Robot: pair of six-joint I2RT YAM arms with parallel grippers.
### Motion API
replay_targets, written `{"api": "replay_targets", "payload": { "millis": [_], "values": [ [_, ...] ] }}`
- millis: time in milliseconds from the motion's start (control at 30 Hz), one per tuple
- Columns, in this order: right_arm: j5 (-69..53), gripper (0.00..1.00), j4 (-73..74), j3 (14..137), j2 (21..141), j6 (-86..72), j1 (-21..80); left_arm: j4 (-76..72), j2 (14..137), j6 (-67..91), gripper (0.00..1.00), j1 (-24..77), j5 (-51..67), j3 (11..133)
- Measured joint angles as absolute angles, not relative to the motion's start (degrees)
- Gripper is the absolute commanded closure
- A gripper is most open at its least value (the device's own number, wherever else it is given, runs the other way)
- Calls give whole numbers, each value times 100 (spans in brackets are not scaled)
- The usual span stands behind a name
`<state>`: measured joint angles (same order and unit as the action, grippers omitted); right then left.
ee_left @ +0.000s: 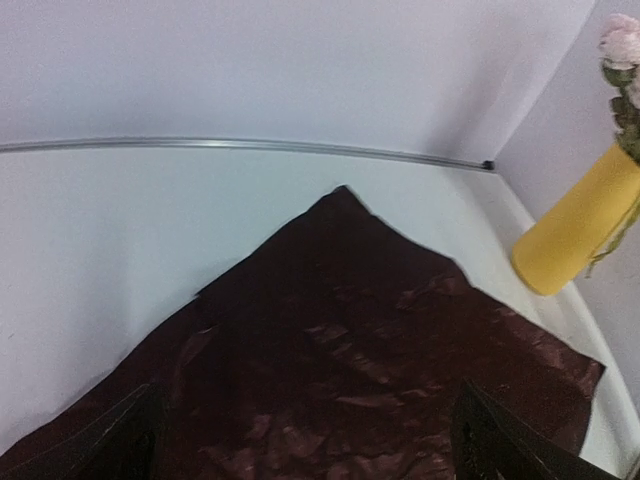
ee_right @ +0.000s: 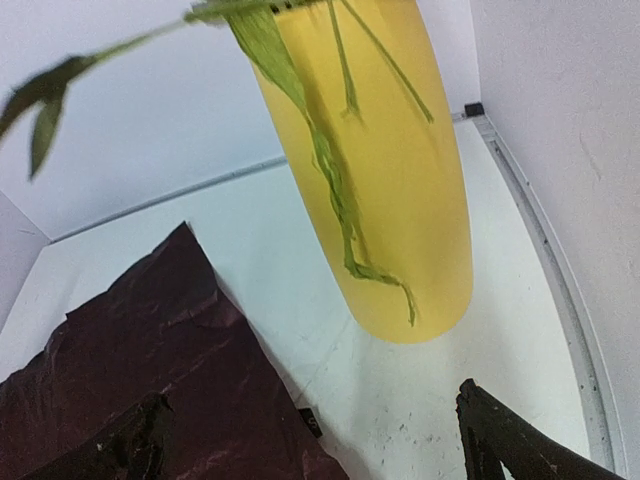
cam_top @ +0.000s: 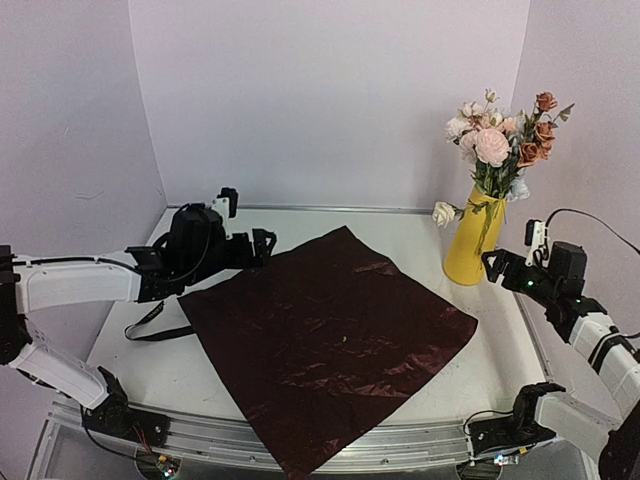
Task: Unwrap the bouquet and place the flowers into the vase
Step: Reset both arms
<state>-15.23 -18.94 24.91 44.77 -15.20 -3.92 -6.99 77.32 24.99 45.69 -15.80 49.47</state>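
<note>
1. Nearest you, one corner of the dark red wrap [cam_top: 325,345] hangs over the front rail [cam_top: 300,452]. The rest lies spread flat and crinkled across the middle of the table, with nothing bundled in it.
2. Your white table [cam_top: 300,225] shows bare along the back and on both sides of the sheet.
3. Your left gripper [ee_left: 308,400] hovers over the wrap's left-hand edge. Its fingers stand wide apart at the two lower corners of the wrist view. Only the sheet shows between them, and they have hold of nothing.
4. Your right gripper [ee_right: 310,400] sits low beside the vase at the table's right. It is also spread wide and empty, with the vase's base ahead of the fingertips. From above, one finger looks very near the vase, but you cannot tell from these views whether it touches.
5. Your mustard-yellow vase [cam_top: 470,240] stands upright at the back right, just off the wrap's far right edge.
6. Your flowers [cam_top: 495,140] are in the vase, their pink, cream and rust heads fanned above the neck. One cream rose [cam_top: 443,213] droops to the left at neck height, and a green leaf strand [ee_right: 340,200] trails down the vase's side.
7. Your black ribbon [cam_top: 150,322] lies loose on the table just left of the wrap.
</note>
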Motion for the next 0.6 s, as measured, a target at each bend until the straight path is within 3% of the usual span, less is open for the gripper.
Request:
{"api": "replay_targets", "payload": {
  "millis": [200, 400, 600],
  "values": [
    [-1347, 2, -2071, 2152, 4542, -942, -383, -648, 7135, 2087, 0, 4227, -2699, 3988],
    [-911, 2, -3547, 1461, 4716, -502, -384, -976, 6882, 1873, 0, 2556, -2922, 3279],
    [-644, 2, -5820, 1089, 6488, -404, -384, -2264, 7596, 1335, 0, 1595, -2922, 2726]
  ]
}}
